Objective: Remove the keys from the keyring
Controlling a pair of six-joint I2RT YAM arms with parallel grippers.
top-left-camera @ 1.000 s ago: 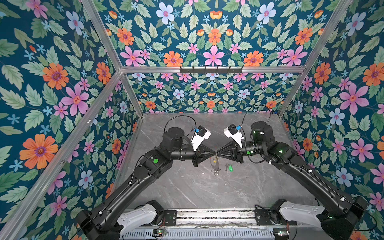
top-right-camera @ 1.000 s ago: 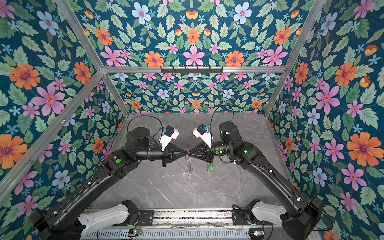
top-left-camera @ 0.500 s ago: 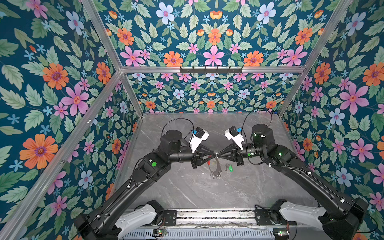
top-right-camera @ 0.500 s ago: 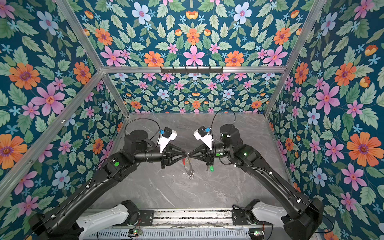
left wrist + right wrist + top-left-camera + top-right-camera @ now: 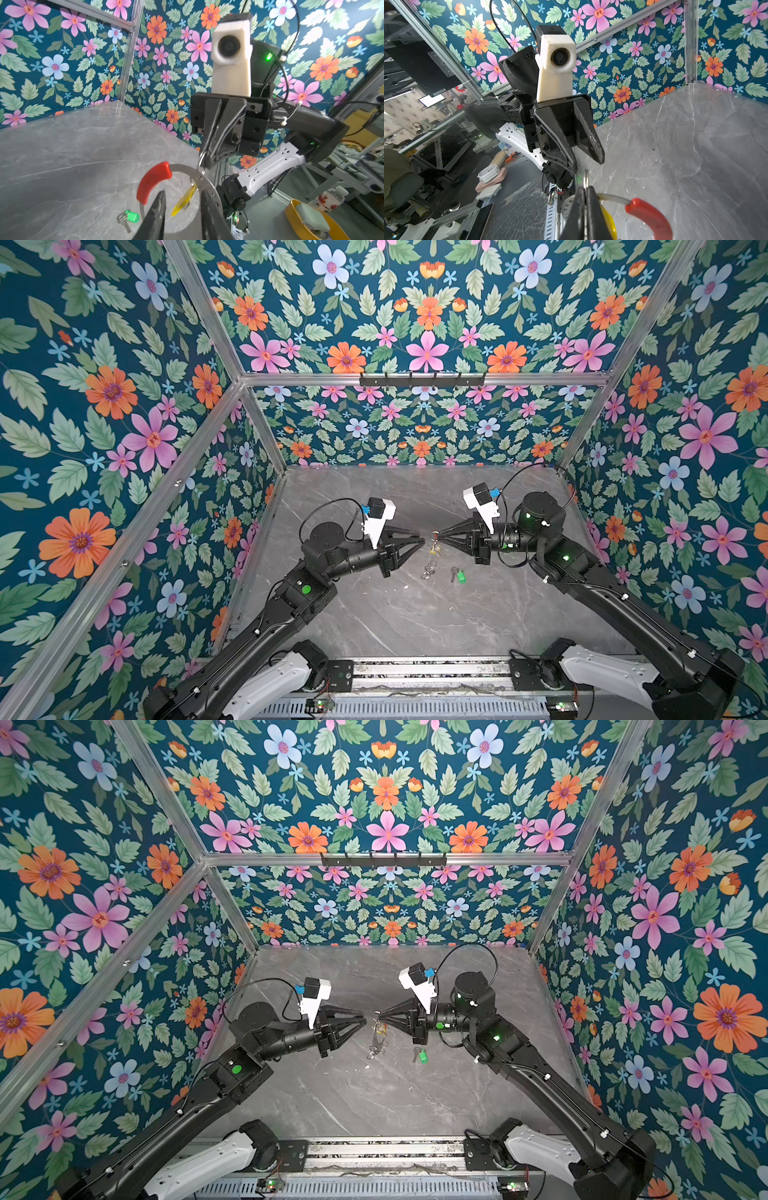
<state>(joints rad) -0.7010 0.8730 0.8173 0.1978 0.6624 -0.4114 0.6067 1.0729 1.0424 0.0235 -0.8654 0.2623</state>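
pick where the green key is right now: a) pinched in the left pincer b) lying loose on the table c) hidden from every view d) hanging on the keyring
b: the green key lies alone on the table, apart from the keyring that hangs from the shut right pincer.

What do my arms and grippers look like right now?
The left arm and right arm are matte black with white base links and green indicator lights. The left gripper and right gripper each have two tapered black fingers, topped by a white camera housing with a looping black cable.
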